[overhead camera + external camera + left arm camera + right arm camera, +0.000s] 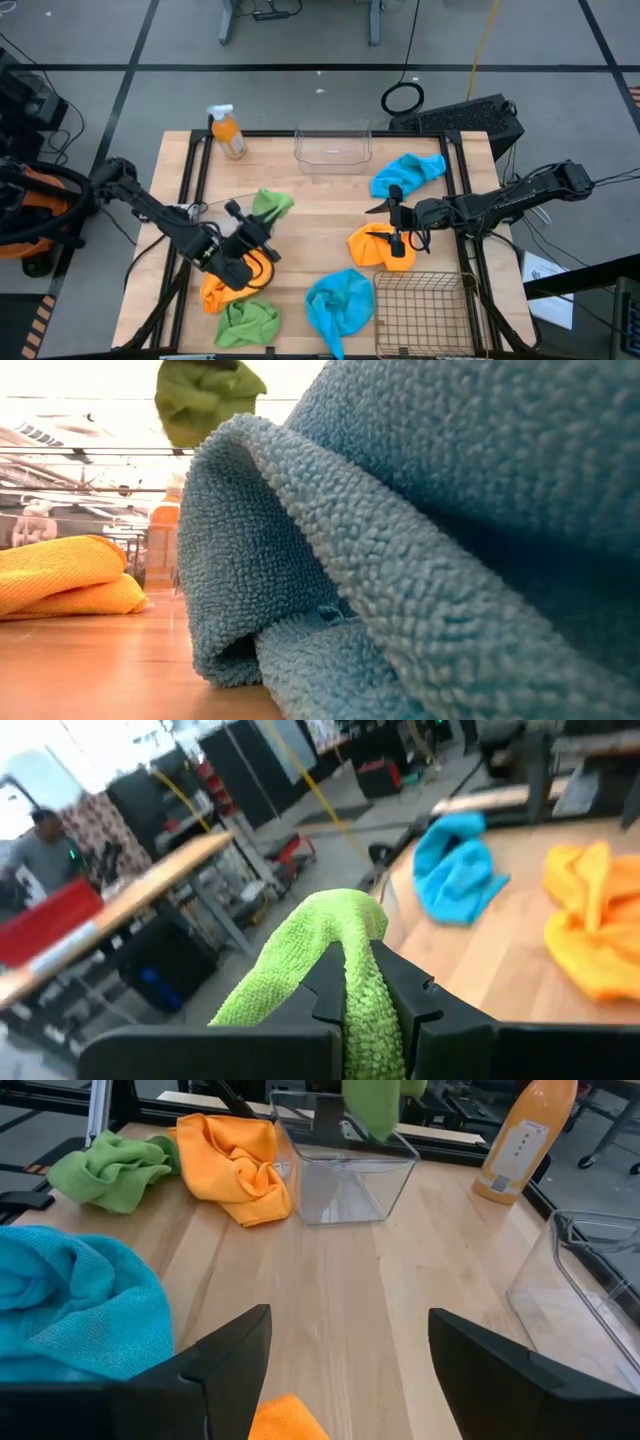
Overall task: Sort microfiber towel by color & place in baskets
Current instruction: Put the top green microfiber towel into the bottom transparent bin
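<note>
Spanning the high view, the pale wooden table (300, 215) carries everything. At about five o'clock sits the square bronze wire-mesh basket (425, 310), holding nothing visible. At twelve o'clock stands a clear plastic rectangular tub (333, 147); a second clear tub (345, 1175) shows in the right wrist view, beside the cloths at seven o'clock. A bright blue microfiber cloth (338, 303) lies at six o'clock, just beside the basket, and another blue cloth (408, 173) lies at two o'clock. One orange cloth (380, 246) lies at four o'clock under the right gripper (399, 222), whose fingers are spread wide with nothing between them. A second orange cloth (222, 290) and a green cloth (247, 323) lie touching at seven o'clock. The left gripper (255, 232), at eight o'clock, has its fingers pinching the other green cloth (320, 965), lifted off the wood. An orange spray bottle (228, 133) stands at eleven o'clock.
</note>
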You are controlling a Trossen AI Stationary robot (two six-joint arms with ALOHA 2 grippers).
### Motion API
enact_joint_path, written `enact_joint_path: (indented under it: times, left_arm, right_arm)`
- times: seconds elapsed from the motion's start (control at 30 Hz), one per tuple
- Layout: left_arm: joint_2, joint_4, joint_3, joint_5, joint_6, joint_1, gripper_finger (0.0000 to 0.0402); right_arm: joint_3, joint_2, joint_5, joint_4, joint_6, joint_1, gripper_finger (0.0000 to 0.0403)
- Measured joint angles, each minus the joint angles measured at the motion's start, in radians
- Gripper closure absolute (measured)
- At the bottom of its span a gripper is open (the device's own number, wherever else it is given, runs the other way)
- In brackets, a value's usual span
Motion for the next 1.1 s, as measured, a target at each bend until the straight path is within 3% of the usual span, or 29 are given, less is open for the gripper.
enact_joint_path:
  times: [0.13, 0.23, 0.47, 0.63, 0.93, 1.1]
  left_arm:
    - [-0.011, -0.295, 0.000, 0.037, -0.329, 0.019, 0.0377]
    - [-0.010, -0.420, -0.006, 0.064, -0.513, 0.030, 0.0377]
    - [-0.007, -0.431, -0.035, 0.096, -0.575, 0.038, 0.0377]
    - [-0.007, -0.481, -0.036, 0.220, -0.576, 0.032, 0.0377]
    - [-0.007, -0.811, -0.036, 0.279, -0.931, -0.055, 0.0377]
    - [-0.007, -0.882, -0.043, 0.304, -0.991, -0.083, 0.0377]
  right_arm:
    - [0.000, 0.000, 0.000, 0.000, -0.001, 0.000, 0.0145]
    - [0.000, 0.000, 0.000, -0.001, -0.009, 0.000, 0.0145]
    - [0.000, 0.000, 0.000, -0.010, -0.010, 0.000, 0.0145]
    - [0.000, 0.000, 0.000, -0.015, 0.000, 0.000, 0.0145]
    - [0.000, 0.000, -0.003, -0.046, -0.005, 0.000, 0.0145]
    - [0.000, 0.000, -0.003, -0.049, -0.007, 0.000, 0.0145]
